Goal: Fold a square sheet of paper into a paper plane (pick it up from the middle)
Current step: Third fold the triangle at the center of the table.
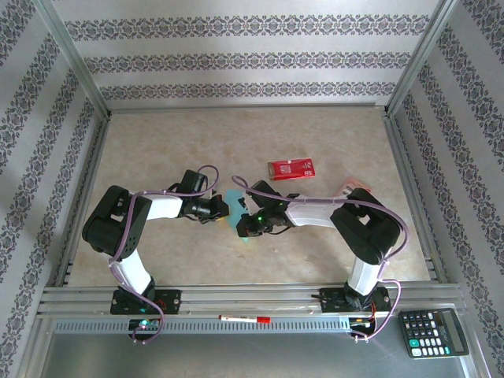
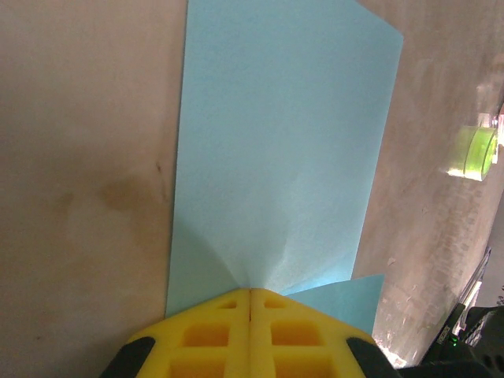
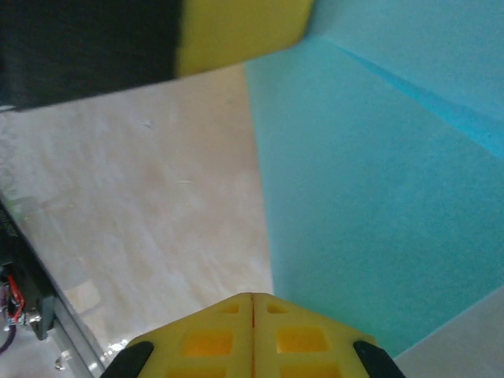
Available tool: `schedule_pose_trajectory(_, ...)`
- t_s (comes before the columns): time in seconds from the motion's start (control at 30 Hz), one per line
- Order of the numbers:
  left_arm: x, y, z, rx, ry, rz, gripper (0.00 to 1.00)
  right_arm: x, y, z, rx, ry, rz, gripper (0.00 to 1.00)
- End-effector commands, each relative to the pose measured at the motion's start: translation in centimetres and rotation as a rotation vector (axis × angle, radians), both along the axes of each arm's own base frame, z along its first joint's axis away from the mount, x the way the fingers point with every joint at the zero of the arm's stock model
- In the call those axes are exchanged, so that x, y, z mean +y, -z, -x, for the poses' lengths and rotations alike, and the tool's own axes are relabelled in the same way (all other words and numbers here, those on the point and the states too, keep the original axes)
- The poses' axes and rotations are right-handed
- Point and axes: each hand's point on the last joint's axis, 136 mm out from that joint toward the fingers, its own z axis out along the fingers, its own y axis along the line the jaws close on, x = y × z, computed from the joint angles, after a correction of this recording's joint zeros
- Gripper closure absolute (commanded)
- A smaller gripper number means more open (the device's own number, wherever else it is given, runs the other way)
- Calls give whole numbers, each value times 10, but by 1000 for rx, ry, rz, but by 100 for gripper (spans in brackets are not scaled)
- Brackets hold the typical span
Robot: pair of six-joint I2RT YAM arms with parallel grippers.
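Top cam: both arms reach in to mid-frame. Left gripper and right gripper sit tip to tip over the light-blue sheet, which peeks out between them, centre of the table. Red packet lies just up-right of the sheet, well apart from both grippers. Calculator at bottom right, and a red-capped pen on the front rail.

Left wrist cam: left gripper at bottom centre, yellow fingers clenched with no gap, grasping the sheet's near edge. Puckers fan out from the pinch. The sheet runs up to the top of frame. A second flap of it pokes out lower right. Small green ring at right edge, apart from the sheet.

Right wrist cam: right gripper at bottom centre, jaws clenched tight. The sheet covers the right half, crease across its upper right, and its left edge runs down to the fingertip. Can't tell if it's nipped. Left gripper's yellow pad at top, on the sheet's upper edge.
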Motion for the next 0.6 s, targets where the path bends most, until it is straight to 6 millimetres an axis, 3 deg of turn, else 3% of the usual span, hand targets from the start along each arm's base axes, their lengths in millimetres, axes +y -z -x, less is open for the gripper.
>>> schedule_pose_trajectory(0.0, 25, 34, 18, 104, -36, -134, 100, -8, 15, 5, 28, 1, 15, 94)
schedule_pose_trajectory(0.17, 12, 16, 9, 67, -53, -33, 100, -26, 35, 14, 53, 21, 71, 95)
schedule_pose_trajectory(0.37, -8, -34, -9, -25, -101, 152, 83, -36, 46, 21, 76, 39, 88, 95)
schedule_pose_trajectory(0.43, -11, -47, -6, -42, -105, 177, 78, -36, 46, 22, 76, 40, 89, 95)
schedule_pose_trajectory(0.57, -18, -52, 12, -26, -95, 171, 78, -37, 45, 20, 72, 43, 90, 95)
